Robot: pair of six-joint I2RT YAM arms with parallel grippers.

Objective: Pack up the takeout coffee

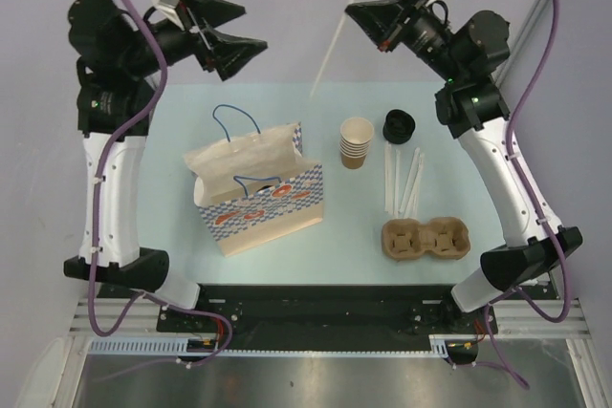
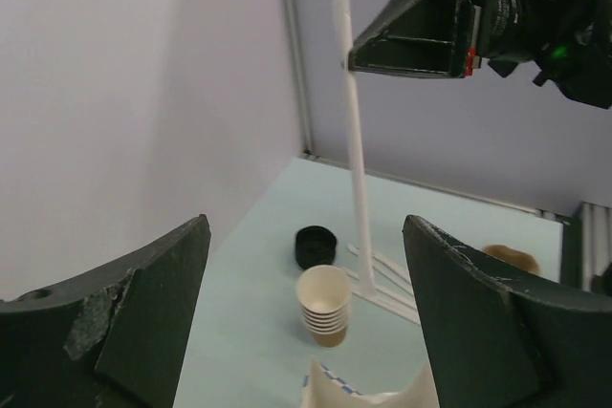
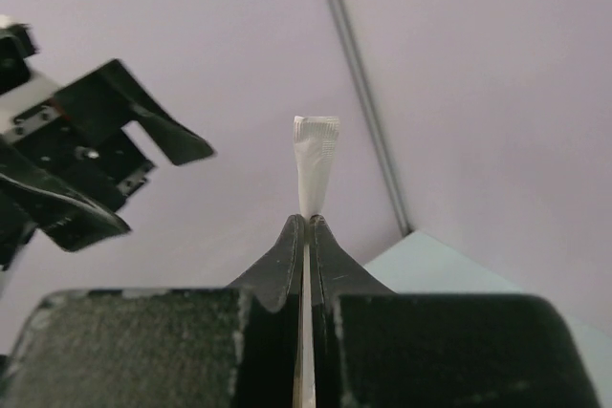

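Found a moulded pulp cup carrier [image 1: 427,239] nearest the arm bases, on the right half of the pale table [image 1: 191,121]. Saw a paper bag [image 1: 273,203] with a blue and orange print and blue handles to its left, mouth open, well apart from the carrier. Noted several loose wrapped straws [image 1: 390,179] lying just beyond the carrier. Farther back, picked out a stack of lidless tan cups [image 1: 356,140], upright, and a separate black lid [image 1: 399,126] just beside it on the right. Looked for the takeout coffee in all three views and could not find it. Could not tell whether it sat inside the bag, with the interior hidden from every camera. At the far end, raised above the table, found the left gripper [image 1: 254,30] with its fingers [image 2: 124,322] spread wide apart and nothing between them. Opposite, facing it, found the right gripper [image 1: 351,14] pinched together on a held straw [image 1: 335,40]. Saw that straw tilted, one end poking past the fingertips and the other hanging toward the table. Saw the two grippers near each other, not touching.
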